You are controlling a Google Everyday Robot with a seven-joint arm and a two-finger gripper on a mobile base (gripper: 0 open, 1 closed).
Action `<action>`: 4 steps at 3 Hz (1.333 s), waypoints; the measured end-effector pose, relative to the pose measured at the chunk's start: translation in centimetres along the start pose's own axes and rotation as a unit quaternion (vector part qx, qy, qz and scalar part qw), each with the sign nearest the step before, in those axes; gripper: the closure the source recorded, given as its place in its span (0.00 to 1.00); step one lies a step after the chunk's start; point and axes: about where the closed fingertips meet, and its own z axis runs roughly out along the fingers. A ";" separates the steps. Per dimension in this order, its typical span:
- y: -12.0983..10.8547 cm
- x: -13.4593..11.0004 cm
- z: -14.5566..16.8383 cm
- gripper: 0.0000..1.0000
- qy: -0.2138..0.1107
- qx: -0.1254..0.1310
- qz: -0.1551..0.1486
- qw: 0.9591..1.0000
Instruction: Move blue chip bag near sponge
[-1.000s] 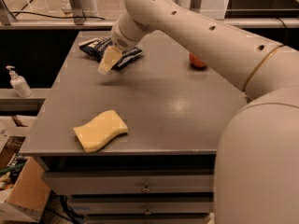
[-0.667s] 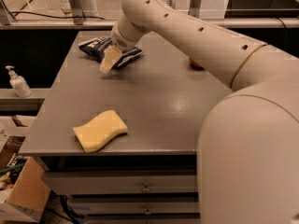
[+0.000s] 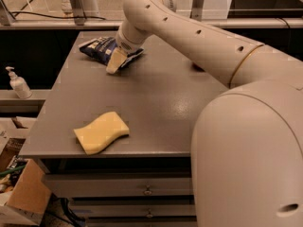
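The blue chip bag [image 3: 98,47] lies at the far left corner of the grey table [image 3: 161,108], dark navy with white lettering. My gripper [image 3: 115,62] is down at the bag's front right edge, touching or just over it. The pale-yellow sponge [image 3: 101,132] with wavy edges lies flat near the table's front left edge, well apart from the bag. My arm reaches in from the right and across the back of the table.
My arm and body [image 3: 246,141] fill the right side and hide the table's right part. A pump bottle [image 3: 17,83] stands on a low shelf to the left. A cardboard box [image 3: 28,193] sits on the floor at front left. Drawers [image 3: 147,190] are under the table.
The gripper stays at the bag's front edge, barely shifted. My arm's bulk has swung further into the right of the view, hiding the small orange object at the back right.
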 end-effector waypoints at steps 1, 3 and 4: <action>-0.4 0.1 -0.9 0.41 -0.002 0.006 -0.002 1.000; 0.7 -0.4 -4.2 0.87 -0.023 0.006 -0.006 1.000; 2.0 0.1 -6.2 1.00 -0.027 0.005 -0.004 1.000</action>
